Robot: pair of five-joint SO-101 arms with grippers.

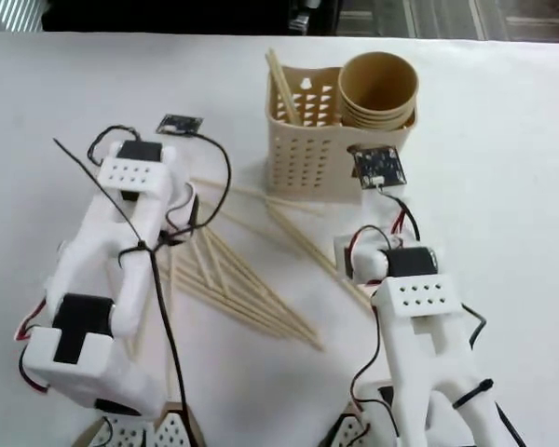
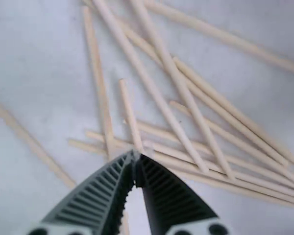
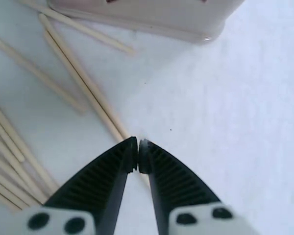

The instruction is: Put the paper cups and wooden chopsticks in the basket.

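Just in front of the basket [image 1: 307, 163], which already holds the cups [image 1: 377, 88], loose chopsticks [image 1: 252, 284] lie fanned, and the left gripper [image 2: 135, 157] and right gripper [image 3: 137, 149], both closed over them, should open wide and pinch one stick squarely.

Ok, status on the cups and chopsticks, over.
Left hand shut, right hand shut. Cups in basket; most chopsticks loose on table. Nothing blocking.
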